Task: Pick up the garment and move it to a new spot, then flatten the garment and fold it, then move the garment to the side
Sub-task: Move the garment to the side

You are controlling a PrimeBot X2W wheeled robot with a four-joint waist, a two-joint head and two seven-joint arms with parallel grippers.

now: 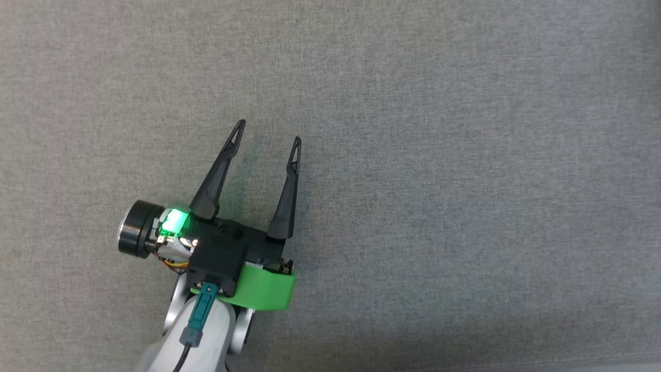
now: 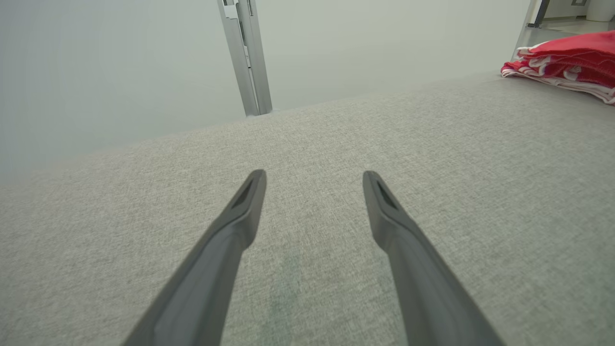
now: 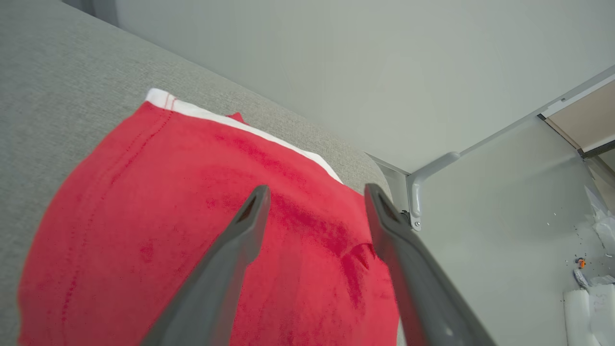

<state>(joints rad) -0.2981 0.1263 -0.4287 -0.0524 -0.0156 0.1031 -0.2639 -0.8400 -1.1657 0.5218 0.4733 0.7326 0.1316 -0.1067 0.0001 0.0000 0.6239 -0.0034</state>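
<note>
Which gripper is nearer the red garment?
Right. The right gripper is directly over the garment; the left gripper is over the grey surface, well away from the garment.

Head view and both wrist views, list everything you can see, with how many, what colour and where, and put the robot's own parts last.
Woven fabric surface: one, grey, spread across the head view, carrying the garment.
Folded cloth garment with white edging: one, red, lying on the surface near its edge.
Upright metal post: one, silver-grey, beyond the surface's far edge in the left wrist view.
Curved metal bracket: one, pale grey, on the panel past the garment in the right wrist view.
Left gripper: one, dark fingers with a green wrist mount, open, over bare surface.
Right gripper: one, dark fingers, open, over the garment.
</note>
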